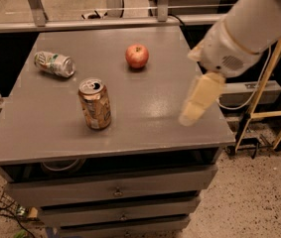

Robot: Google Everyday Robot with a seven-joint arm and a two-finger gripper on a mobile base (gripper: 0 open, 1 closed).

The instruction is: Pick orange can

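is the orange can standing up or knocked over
Upright: the orange can stands on its base, silver top facing up. The gripper hovers over the table, apart from the can.

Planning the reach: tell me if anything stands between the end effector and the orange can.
Nothing visible does. The end effector hangs over the table near its right edge; the orange can stands upright, bare surface between them. The apple and the green-and-white can lie farther back, off that line.
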